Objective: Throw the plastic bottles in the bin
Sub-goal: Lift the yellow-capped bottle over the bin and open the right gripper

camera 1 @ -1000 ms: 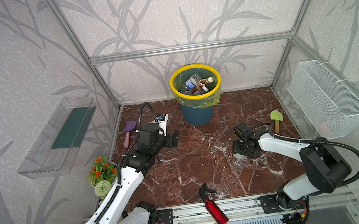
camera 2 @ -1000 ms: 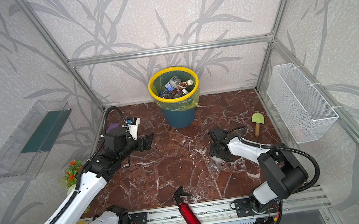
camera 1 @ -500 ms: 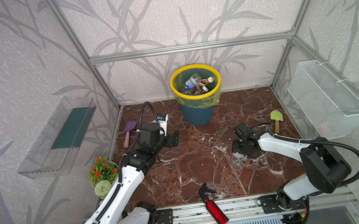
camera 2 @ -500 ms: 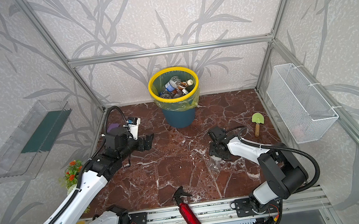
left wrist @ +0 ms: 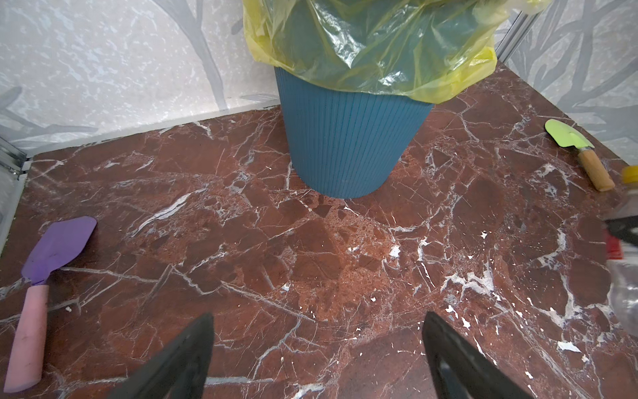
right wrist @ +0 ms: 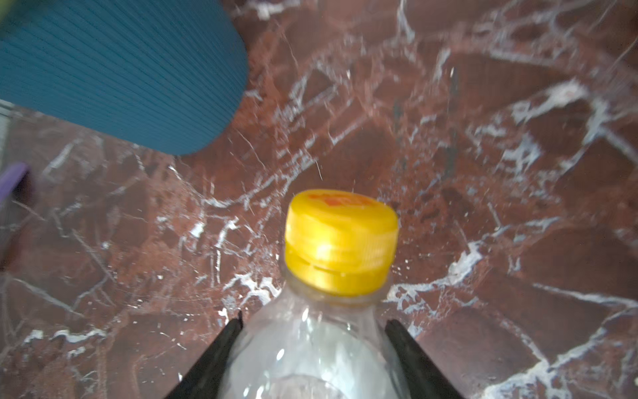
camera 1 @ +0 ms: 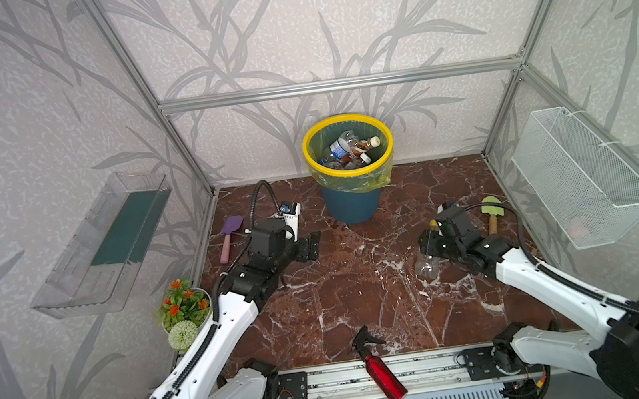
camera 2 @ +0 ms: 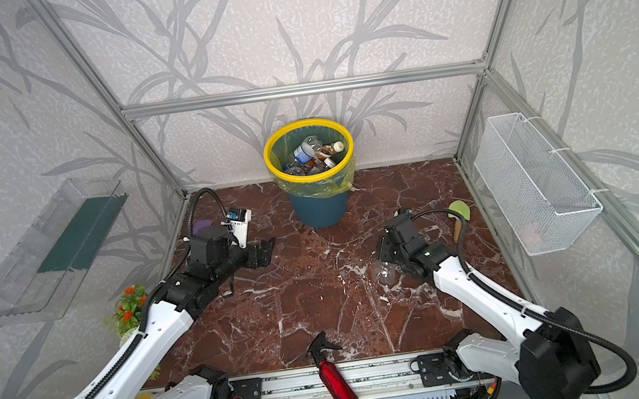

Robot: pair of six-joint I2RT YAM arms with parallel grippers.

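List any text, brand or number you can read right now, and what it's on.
No text reads clearly.
On the yellow cap of the clear bottle: orange print, too blurred.
On the blue-labelled bottle in the bin: label too small.
On the red label band of that clear bottle: cut off at the frame edge, unreadable.
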